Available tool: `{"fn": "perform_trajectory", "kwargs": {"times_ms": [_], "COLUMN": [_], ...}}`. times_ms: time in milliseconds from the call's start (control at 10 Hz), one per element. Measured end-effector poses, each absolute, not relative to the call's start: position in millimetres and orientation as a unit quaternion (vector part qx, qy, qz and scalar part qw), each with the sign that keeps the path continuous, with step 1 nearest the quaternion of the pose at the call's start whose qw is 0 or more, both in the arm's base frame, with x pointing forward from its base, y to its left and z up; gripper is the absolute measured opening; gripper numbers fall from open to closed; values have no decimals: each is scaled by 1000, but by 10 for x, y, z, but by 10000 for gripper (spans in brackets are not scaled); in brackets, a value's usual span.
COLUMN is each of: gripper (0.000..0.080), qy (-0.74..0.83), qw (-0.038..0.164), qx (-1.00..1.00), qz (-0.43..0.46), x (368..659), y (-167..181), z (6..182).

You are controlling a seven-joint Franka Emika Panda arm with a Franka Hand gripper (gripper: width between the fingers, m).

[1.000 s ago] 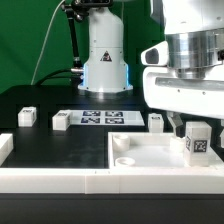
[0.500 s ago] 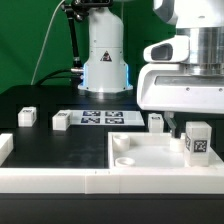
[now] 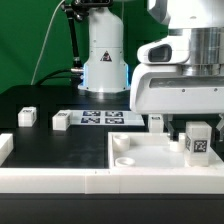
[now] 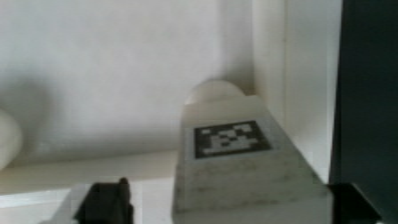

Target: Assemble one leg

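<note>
The leg (image 3: 198,140), a small white block with a marker tag on its face, stands upright in the right part of the large white tray (image 3: 140,166). My gripper (image 3: 194,121) hangs just above it, the jaws open and spread to either side of the leg's top. In the wrist view the leg (image 4: 235,150) rises between the two dark fingertips (image 4: 111,202), with a gap only on its left side. The gripper (image 4: 238,206) holds nothing.
Three more small white legs (image 3: 27,116) (image 3: 61,121) (image 3: 156,121) stand on the black table behind the tray. The marker board (image 3: 100,118) lies among them. The arm's base (image 3: 105,62) stands at the back. A white wall (image 3: 50,178) runs along the front.
The gripper has risen a little and shifted toward the exterior view's left. The leg has stayed upright in the tray.
</note>
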State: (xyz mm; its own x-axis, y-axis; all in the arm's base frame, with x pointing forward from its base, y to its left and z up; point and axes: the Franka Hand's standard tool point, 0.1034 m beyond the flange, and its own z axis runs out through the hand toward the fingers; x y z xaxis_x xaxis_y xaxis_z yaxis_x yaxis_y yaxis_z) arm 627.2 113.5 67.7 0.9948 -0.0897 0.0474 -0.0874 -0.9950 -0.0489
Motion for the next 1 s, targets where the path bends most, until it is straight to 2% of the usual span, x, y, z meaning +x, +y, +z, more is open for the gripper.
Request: {"fn": "perform_trajectory", "kwargs": {"times_ms": [100,200,300,600,1000], "gripper": [450,286,290,290,291], "qy": [49,56,60,216,402], "qw": [24,24,25,51,62], "qx": [-998,-998,-998,-975,-913], "qz": [-25,-24,-25,-32,-19], "x": [6272,6272,6272,6278,6263], "y": [1137,1137,1135,1114,1128], "z": [677,676,675,670,666]}}
